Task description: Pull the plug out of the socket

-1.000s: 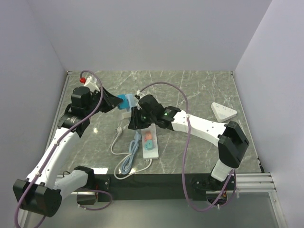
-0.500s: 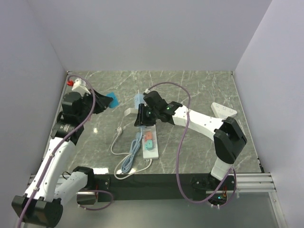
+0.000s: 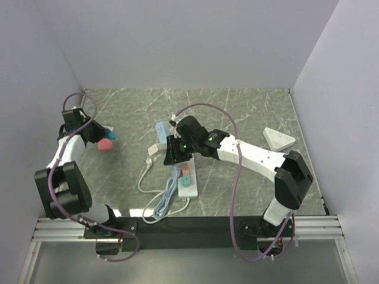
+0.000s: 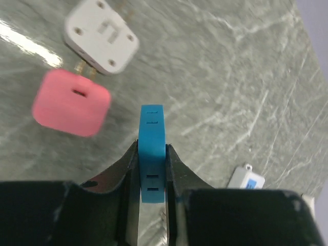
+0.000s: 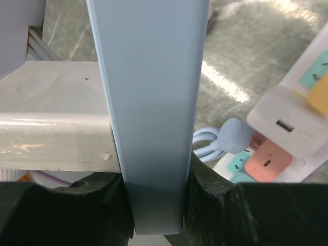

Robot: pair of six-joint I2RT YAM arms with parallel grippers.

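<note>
The socket [image 3: 159, 136], a long pale power strip, is raised off the table near the middle. My right gripper [image 3: 171, 151] is shut on its narrow sides. In the right wrist view the socket [image 5: 148, 77] fills the frame between the gripper's [image 5: 154, 174] jaws. My left gripper [image 3: 108, 138] is at the far left, well apart from the socket. It is shut on a blue plug [image 4: 152, 148], held free in the air between the gripper's [image 4: 152, 146] jaws.
A pink plug [image 4: 72, 102] and a white plug [image 4: 101, 35] lie on the table under the left gripper. A short white strip with coloured outlets [image 3: 188, 179], a white adapter [image 5: 289, 125], a white cord [image 3: 144, 177] and a coiled blue cord [image 3: 161, 204] lie near the front. A white triangular object [image 3: 278, 139] lies right.
My left gripper has pulled the blue plug away from the socket and swung it to the far left. My right gripper has kept hold of the socket, shifting only slightly.
</note>
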